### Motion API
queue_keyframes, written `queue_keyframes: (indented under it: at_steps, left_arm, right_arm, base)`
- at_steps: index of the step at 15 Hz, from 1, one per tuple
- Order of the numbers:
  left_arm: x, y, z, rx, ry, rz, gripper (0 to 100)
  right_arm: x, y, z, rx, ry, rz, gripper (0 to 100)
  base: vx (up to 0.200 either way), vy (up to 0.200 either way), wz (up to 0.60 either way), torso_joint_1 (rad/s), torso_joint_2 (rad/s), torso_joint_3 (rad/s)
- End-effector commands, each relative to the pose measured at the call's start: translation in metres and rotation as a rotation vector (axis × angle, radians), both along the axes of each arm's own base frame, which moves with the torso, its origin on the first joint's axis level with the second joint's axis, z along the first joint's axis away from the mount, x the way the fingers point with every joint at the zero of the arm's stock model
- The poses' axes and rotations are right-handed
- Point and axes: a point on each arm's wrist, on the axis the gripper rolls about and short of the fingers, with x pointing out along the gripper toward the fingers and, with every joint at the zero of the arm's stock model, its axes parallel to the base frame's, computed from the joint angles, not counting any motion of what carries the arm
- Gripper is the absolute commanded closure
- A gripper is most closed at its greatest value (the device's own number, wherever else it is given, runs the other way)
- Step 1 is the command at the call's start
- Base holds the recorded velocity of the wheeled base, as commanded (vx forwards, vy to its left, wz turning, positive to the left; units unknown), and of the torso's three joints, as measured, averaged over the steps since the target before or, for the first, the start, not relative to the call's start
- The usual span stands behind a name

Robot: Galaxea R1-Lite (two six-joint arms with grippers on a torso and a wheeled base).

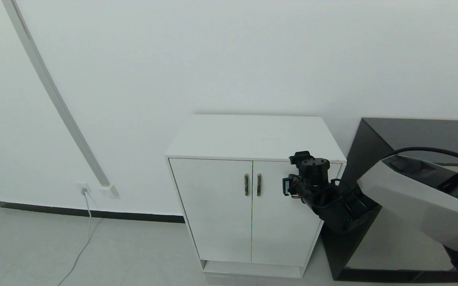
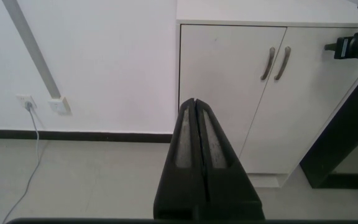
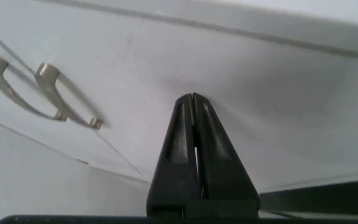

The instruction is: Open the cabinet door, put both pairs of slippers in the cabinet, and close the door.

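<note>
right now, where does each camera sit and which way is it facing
head view: on the head, looking forward and down at the shut cabinet against the wall; the right arm shows.
left wrist view: on the left wrist, back from the cabinet, facing it and the floor; shut left fingers in front.
right wrist view: on the right wrist, close to the right door, looking along shut right fingers.
shared: all three show the handles; head and left wrist views share the socket.

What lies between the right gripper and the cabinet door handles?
Nothing but bare white door panel, as the right wrist view shows. The right gripper sits beside the handles, jaws shut.
</note>
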Motion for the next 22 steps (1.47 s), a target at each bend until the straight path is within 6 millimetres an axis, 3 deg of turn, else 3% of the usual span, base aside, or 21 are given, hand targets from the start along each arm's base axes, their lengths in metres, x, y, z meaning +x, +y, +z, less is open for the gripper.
queue_keyframes:
  at_steps: [1,6,12,13,15,22]
  left_arm:
    - [0.0,0.0,0.0,0.0,0.001,0.0,100]
    - [0.0,0.0,0.0,0.0,0.001,0.0,100]
    - [0.0,0.0,0.0,0.0,0.001,0.0,100]
    - [0.0,0.0,0.0,0.0,0.001,0.0,100]
    - [0.0,0.0,0.0,0.0,0.001,0.0,100]
    - [0.0,0.0,0.0,0.001,0.001,-0.002,100]
  right_arm:
    - [-0.016,-0.007,0.016,0.013,0.002,0.0,100]
    - [-0.065,-0.038,0.04,0.018,0.017,-0.021,100]
    - [-0.118,-0.117,0.051,-0.027,0.039,-0.258,100]
    - [-0.135,-0.138,0.053,-0.042,0.048,-0.343,100]
    - [-0.157,-0.162,0.054,-0.051,0.07,-0.408,100]
    - [-0.254,-0.186,0.049,-0.066,0.102,-0.405,100]
  base:
    - [0.0,0.0,0.0,0.0,0.0,0.0]
    - [0.0,0.0,0.0,0.0,0.0,0.0]
    - [0.0,0.0,0.0,0.0,0.0,0.0]
    - [0.0,0.0,0.0,0.0,0.0,0.0]
    - [0.0,0.0,0.0,0.0,0.0,0.0]
    - [0.0,0.0,0.0,0.0,0.0,0.0]
